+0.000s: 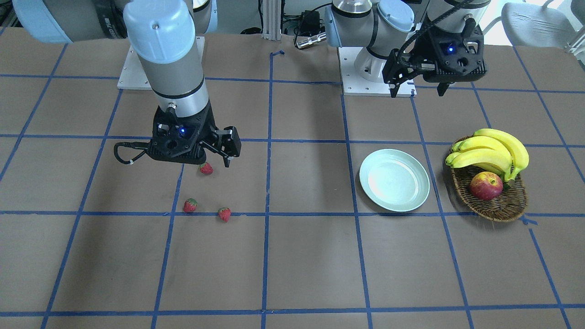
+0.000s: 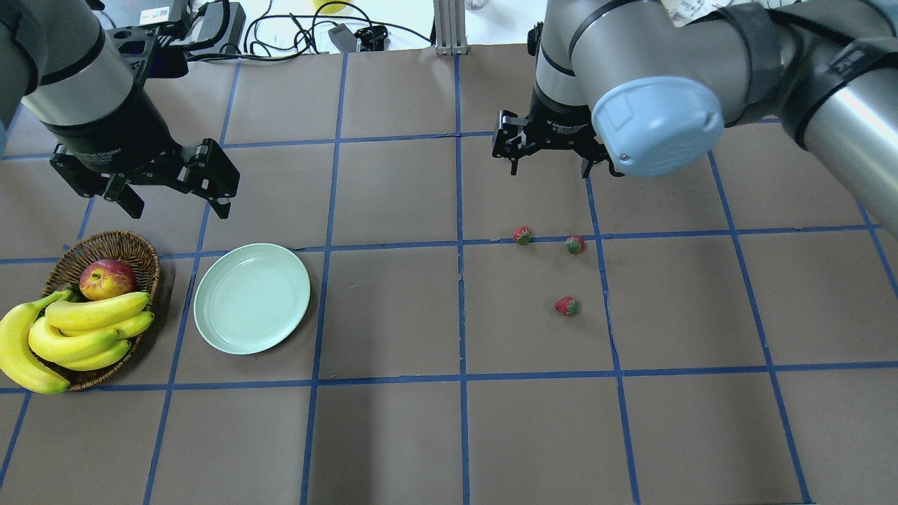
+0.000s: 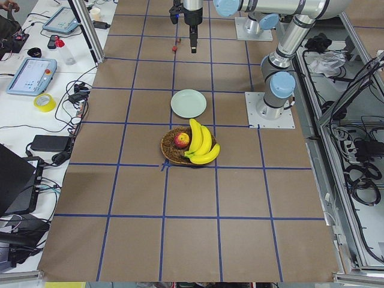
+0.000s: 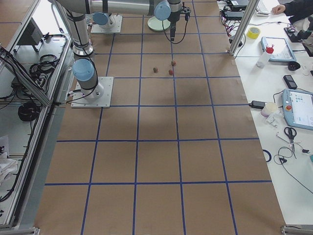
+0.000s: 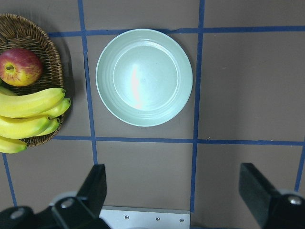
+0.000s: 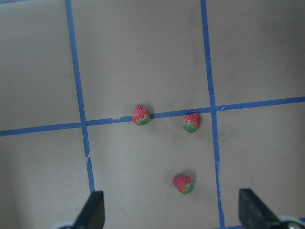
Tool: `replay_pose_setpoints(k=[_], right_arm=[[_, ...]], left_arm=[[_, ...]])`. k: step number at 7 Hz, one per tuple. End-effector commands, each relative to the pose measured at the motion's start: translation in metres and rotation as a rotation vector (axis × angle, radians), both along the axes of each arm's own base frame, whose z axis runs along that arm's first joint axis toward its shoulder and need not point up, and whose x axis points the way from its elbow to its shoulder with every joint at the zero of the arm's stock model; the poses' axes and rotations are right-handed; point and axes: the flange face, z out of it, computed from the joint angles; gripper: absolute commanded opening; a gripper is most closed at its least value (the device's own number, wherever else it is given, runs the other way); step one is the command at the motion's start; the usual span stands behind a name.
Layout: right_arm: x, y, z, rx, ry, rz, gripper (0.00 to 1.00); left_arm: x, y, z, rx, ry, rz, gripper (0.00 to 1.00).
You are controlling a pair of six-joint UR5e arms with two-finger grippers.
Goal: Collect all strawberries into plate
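Three small red strawberries lie on the brown table: one (image 2: 522, 235), a second (image 2: 574, 245) and a third (image 2: 566, 306). They also show in the right wrist view (image 6: 141, 115) (image 6: 191, 122) (image 6: 183, 183) and in the front view (image 1: 205, 168) (image 1: 190, 205) (image 1: 224, 214). My right gripper (image 2: 551, 168) (image 6: 172, 212) is open and empty, held above the table over them. The pale green plate (image 2: 252, 298) (image 5: 144, 77) (image 1: 394, 180) holds nothing. My left gripper (image 2: 177, 203) (image 5: 174, 191) (image 1: 417, 91) is open and empty, raised above the table beside the plate.
An oval wicker basket (image 2: 105, 245) (image 1: 498, 210) stands next to the plate and holds a bunch of bananas (image 2: 77, 330) and a red-yellow apple (image 2: 106, 278). Blue tape lines grid the table. The arms' white base plates (image 1: 365, 87) sit at the robot's edge.
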Motion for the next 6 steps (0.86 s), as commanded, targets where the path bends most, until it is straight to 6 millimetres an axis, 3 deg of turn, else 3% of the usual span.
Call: replay_pose_setpoints(k=[1,3,6], right_arm=[[0.003,-0.003,-0.078,-0.018,-0.020,0.005,1.00],[0.003,-0.005,-0.128,-0.013,-0.016,-0.006,1.00],[0.005,-0.018,-0.172,-0.018,-0.007,-0.039,0.99]], left_arm=[[0.000,0.000,0.000,0.000,0.000,-0.001,1.00],[0.000,0.000,-0.001,0.001,0.000,0.000,1.00],[0.000,0.000,-0.001,0.002,0.000,0.000,1.00]])
